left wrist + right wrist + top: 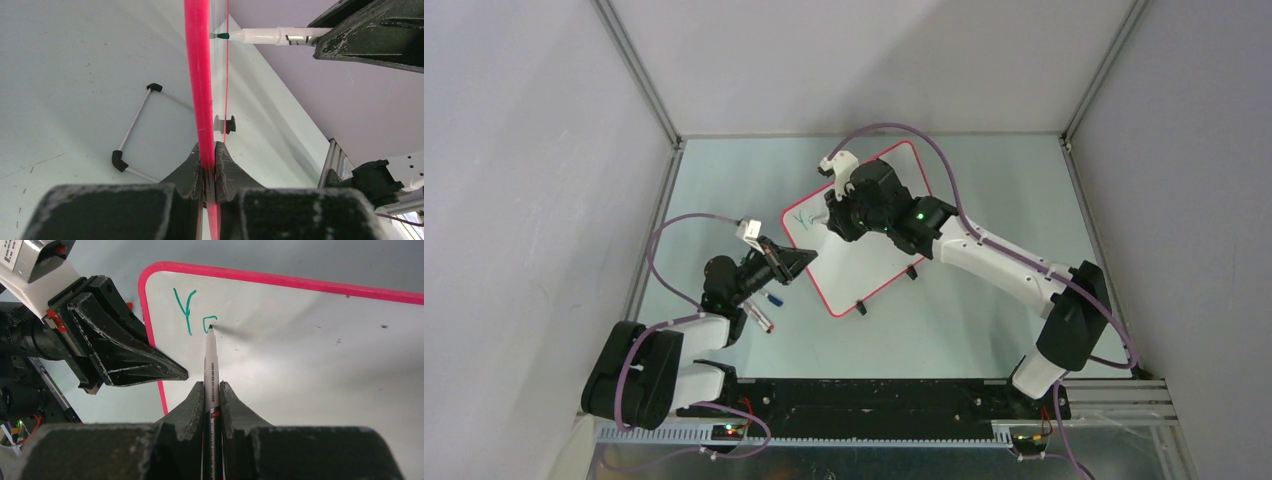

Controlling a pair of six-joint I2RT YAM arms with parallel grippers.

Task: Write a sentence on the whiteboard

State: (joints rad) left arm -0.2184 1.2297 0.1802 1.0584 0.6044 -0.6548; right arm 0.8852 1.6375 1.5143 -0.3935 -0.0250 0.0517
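The whiteboard (864,255) lies at a slant on the table, white with a red-pink rim. My left gripper (799,262) is shut on the board's left rim (200,75), one finger on each side of the edge (209,147). My right gripper (211,385) is shut on a white marker (209,360) with a green tip. The tip touches the board's upper left part (829,215). Green writing (186,310) there reads "Y", followed by a partly drawn letter (209,320). The marker (260,36) also shows from the side in the left wrist view.
Two loose pens (766,308) lie on the table beside the left arm. Black clip feet (912,272) sit on the board's near edge. A thin wire stand with black corners (135,127) lies behind the board. Grey walls close in the table.
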